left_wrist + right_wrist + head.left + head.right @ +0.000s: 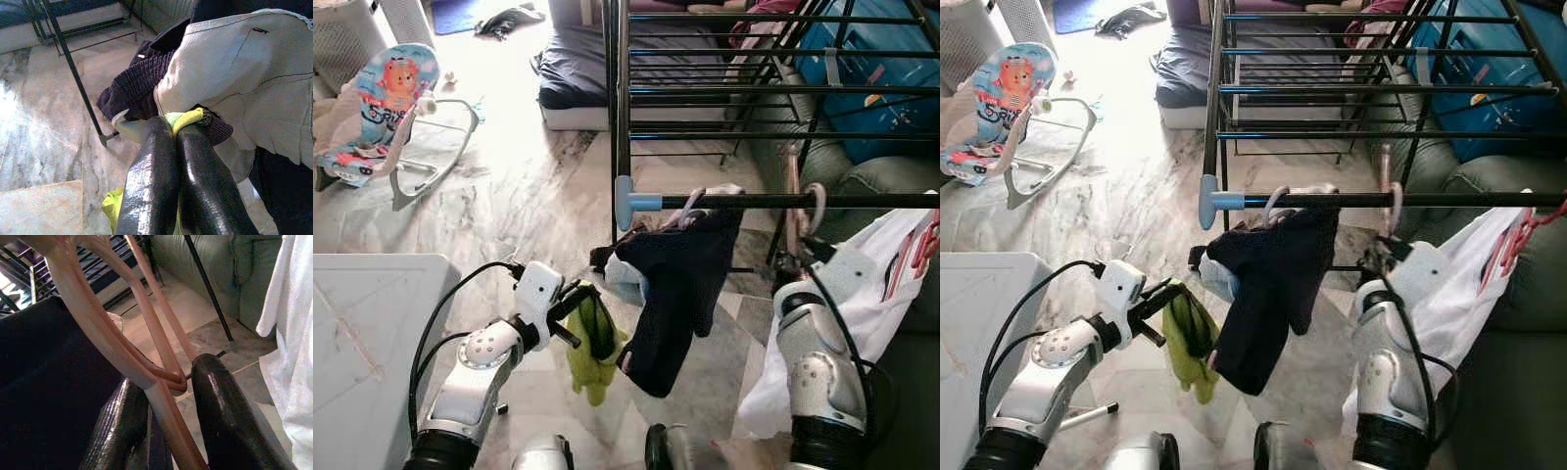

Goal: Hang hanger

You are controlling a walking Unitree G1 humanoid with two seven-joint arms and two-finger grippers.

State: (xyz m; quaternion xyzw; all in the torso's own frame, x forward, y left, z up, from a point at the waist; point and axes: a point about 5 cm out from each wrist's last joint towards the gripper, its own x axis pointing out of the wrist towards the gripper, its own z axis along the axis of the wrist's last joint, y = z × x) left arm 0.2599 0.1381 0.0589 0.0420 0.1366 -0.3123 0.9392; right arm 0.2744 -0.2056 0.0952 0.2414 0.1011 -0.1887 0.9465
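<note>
Pink hanger [146,357] loose between right gripper [171,431] fingers, hook looped over drying-rack rail [783,201] right of centre, hung beside dark garment [680,284]. Yellow-green cloth [592,343] pinched by closed left gripper [582,304], lower centre, kept off marble floor [509,196].

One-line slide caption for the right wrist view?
Right gripper fingers straddle a pink hanger beside a dark garment, white cloth alongside.
</note>
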